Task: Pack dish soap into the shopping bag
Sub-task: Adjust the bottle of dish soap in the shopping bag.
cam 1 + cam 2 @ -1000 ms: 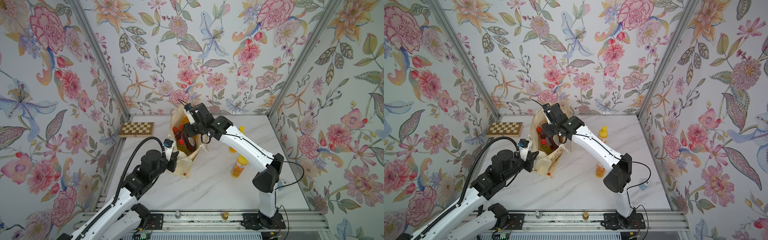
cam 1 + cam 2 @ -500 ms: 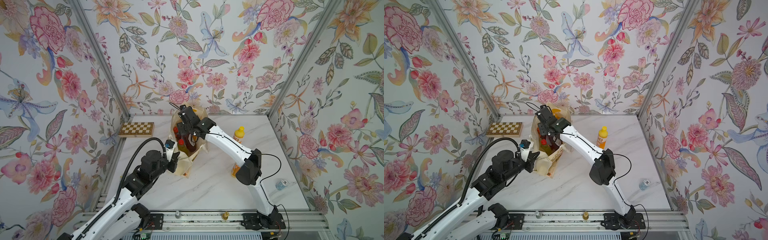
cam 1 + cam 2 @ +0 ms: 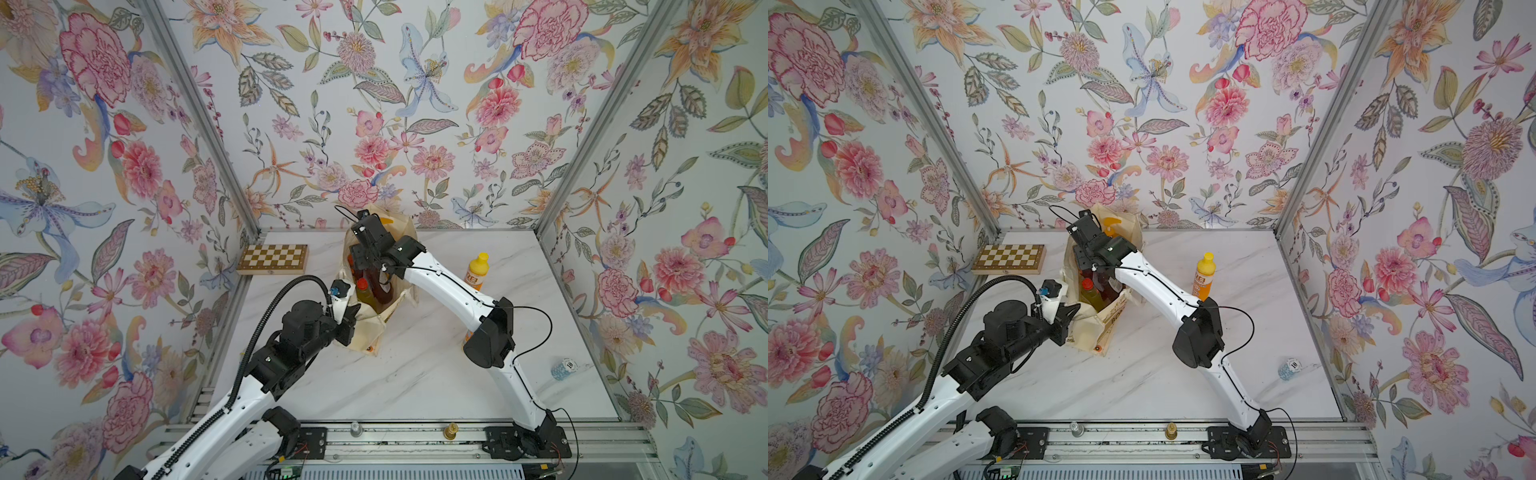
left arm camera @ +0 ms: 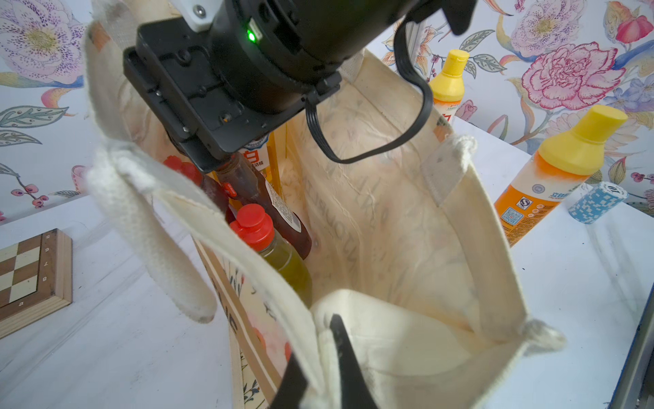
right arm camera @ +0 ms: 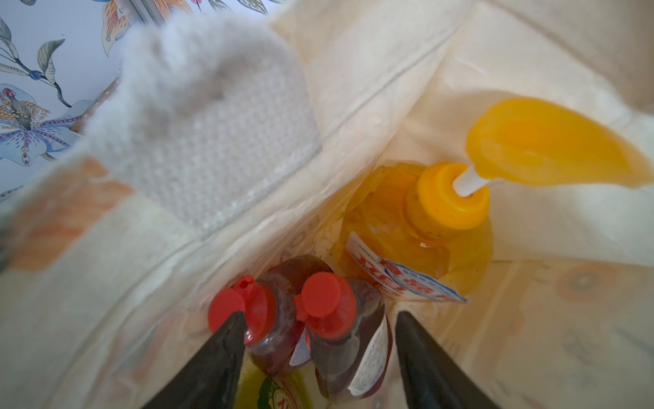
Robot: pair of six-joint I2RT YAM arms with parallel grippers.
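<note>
- The shopping bag [image 3: 374, 328] stands upright with a red-capped bottle [image 3: 362, 286] inside.
- The right gripper [image 3: 368, 268] reaches into its mouth.
- The left gripper [image 3: 352, 322] meets its near edge.
- An orange yellow-capped bottle [image 3: 478, 272] stands well apart.
- A chessboard [image 3: 273, 259] lies by the wall.

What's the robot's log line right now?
left tool: shut on shopping bag | right tool: open inside | packed: pump bottle, red-capped bottles | out: yellow-capped bottles

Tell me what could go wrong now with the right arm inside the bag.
1. The right jaws stand open around a dark-red bottle; pulling out may tip it.
2. The rope handle hangs by the wrist and could snag, dragging the shopping bag over.
3. The left jaws pinch only the rim; if it slips, the mouth may close.
</note>
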